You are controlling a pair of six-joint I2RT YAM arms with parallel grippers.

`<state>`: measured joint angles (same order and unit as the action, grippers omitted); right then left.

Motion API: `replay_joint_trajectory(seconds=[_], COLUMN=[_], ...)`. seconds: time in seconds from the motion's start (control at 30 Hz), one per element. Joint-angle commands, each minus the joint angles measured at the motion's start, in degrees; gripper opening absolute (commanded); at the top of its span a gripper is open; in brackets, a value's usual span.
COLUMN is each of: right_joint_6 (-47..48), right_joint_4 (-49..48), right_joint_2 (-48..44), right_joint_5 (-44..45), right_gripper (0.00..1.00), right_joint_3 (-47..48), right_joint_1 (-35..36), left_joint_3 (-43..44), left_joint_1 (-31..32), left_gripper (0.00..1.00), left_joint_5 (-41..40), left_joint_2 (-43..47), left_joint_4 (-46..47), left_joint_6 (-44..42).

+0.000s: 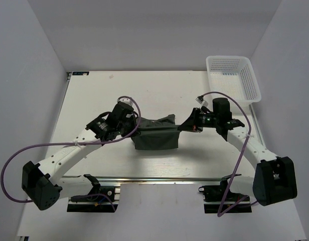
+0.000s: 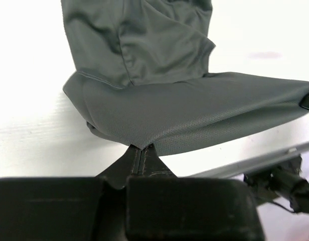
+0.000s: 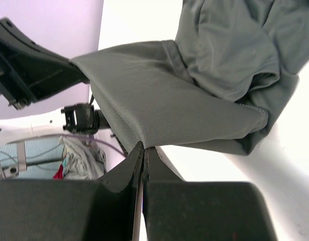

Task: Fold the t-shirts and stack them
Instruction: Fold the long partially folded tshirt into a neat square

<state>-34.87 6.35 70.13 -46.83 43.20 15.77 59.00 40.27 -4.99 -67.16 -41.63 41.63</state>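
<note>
Dark grey-green t-shirt (image 1: 155, 136) at mid-worktop (image 1: 144, 90), one fold drawn taut between the two arms, the rest bunched behind it. Left fingers (image 2: 142, 153) are pressed together on a pinch of the fold's left edge. Right fingers (image 3: 144, 150) are likewise clamped on its right edge. White mesh basket (image 1: 253, 85) stands at the far right corner.

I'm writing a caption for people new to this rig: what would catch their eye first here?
First, the dark grey-green t-shirt in the middle of the white table, lifted and stretched between the two arms. The left end effector is shut on one edge and the right end effector on the opposite edge. Then the white mesh basket at the far right corner.
</note>
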Motion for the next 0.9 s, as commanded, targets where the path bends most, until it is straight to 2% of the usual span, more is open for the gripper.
replay_joint_trajectory(seconds=[0.0, 0.23, 0.37, 0.5, 0.7, 0.87], right_joint_6=[-1.69, -1.51, -1.16, -0.46, 0.86, 1.3], right_joint_4=[-3.27, -1.25, -0.99, -3.01, -2.66, 1.47], right_joint_2=[0.97, 1.59, 0.45, -2.53, -11.14, -19.14], right_joint_5=[2.53, 7.63, 9.21, 7.19, 7.37, 8.94], right_gripper=[0.0, 0.0, 0.0, 0.0, 0.0, 0.0], right_joint_3=[2.85, 3.73, 3.74, 1.02, -3.38, -6.11], right_joint_1=[-0.56, -0.39, -0.48, -0.39, -0.56, -0.39], left_joint_3=[2.43, 2.43, 2.43, -1.07, -9.51, -16.8], left_joint_1=[-1.15, -4.05, -5.2, -5.2, -5.2, -4.15], left_gripper=[0.0, 0.0, 0.0, 0.0, 0.0, 0.0], left_joint_5=[-5.28, -2.83, 1.29, 13.58, 19.67, 27.2], left_joint_2=[-1.21, -5.7, -5.18, 0.34, 12.03, 14.5], left_joint_4=[1.37, 4.62, 11.53, 19.89, 20.72, 21.76], left_joint_6=[0.12, -0.57, -4.79, -11.91, -15.96, -15.44])
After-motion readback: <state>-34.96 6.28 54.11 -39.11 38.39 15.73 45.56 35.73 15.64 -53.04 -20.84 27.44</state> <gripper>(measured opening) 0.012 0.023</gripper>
